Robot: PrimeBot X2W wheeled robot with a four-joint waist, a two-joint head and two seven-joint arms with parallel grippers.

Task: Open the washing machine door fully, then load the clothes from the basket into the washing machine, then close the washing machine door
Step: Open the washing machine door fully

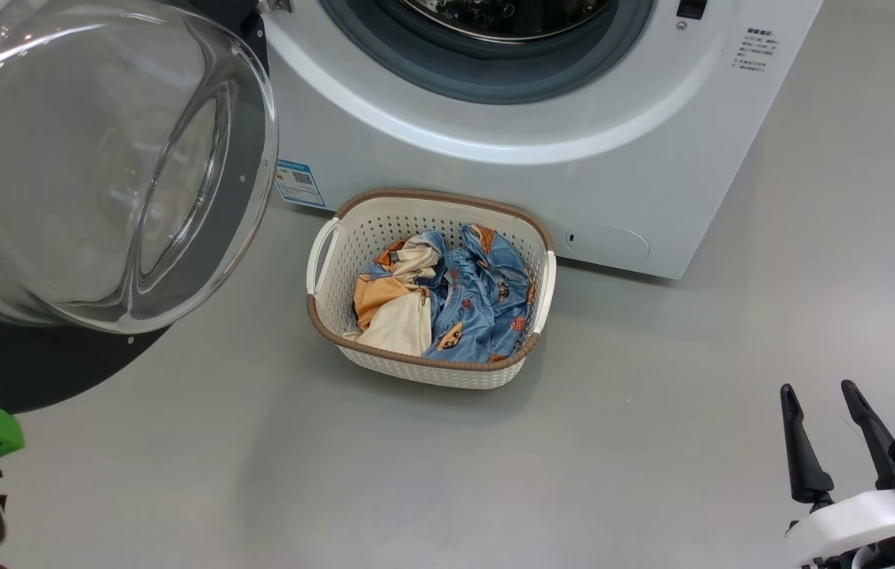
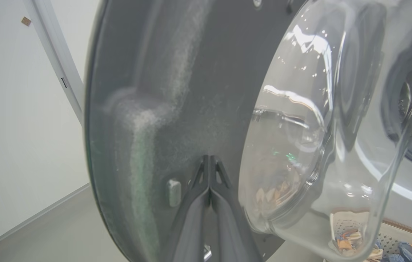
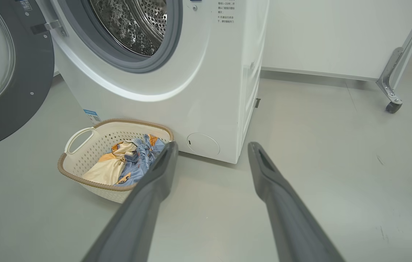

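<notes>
Holding my clenched left tool (image 2: 209, 160) against round black-ringed glass door (image 2: 147, 91) so it stands wide | right tool (image 1: 817, 389) released for blue clothes (image 1: 486, 304)

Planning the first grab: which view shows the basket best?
Head view: the basket sits whole and unblocked, clothes plain inside. In the right wrist view the right gripper covers one corner; the left wrist view catches an edge.
</notes>
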